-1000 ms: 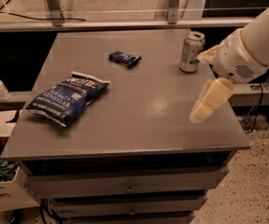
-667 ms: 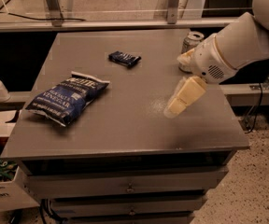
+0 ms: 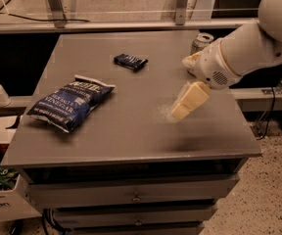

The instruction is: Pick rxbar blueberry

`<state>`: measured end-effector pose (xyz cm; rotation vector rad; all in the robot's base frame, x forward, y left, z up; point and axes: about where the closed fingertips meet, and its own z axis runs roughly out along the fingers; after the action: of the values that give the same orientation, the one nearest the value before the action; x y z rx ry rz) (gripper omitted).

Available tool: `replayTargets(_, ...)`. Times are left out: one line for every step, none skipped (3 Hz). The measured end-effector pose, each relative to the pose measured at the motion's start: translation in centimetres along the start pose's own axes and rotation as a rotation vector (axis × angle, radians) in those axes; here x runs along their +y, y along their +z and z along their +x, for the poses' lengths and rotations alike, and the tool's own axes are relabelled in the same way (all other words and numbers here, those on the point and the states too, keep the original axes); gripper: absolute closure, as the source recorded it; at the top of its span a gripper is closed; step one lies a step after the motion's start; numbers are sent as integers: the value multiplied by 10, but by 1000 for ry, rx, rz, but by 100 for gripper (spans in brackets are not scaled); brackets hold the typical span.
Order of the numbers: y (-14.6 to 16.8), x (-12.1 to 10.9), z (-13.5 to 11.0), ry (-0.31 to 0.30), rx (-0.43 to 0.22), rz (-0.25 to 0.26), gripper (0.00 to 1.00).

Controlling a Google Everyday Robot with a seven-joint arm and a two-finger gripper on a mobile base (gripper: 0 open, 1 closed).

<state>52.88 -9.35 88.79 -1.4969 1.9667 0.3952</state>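
The snack bar [image 3: 130,61] lies far-left of my mid-table gripper [image 3: 176,113], lengthwise along the far edge. My gripper is open and empty.

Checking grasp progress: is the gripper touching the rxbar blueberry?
No, the gripper hangs over the right-centre of the table, clearly apart from the rxbar blueberry lying near the far edge.

The grey tabletop [image 3: 131,141] carries the rxbar blueberry [image 3: 130,61] upper centre, a chip bag [image 3: 71,102] left and a can [image 3: 201,43] upper right. The gripper [image 3: 180,112] hovers right of centre.
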Motion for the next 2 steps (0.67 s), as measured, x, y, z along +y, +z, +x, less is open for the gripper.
replayTargets(32, -17, -5, -9, -44, 15, 0)
replayTargets(58, -44, -9, 5, -109, 50, 0)
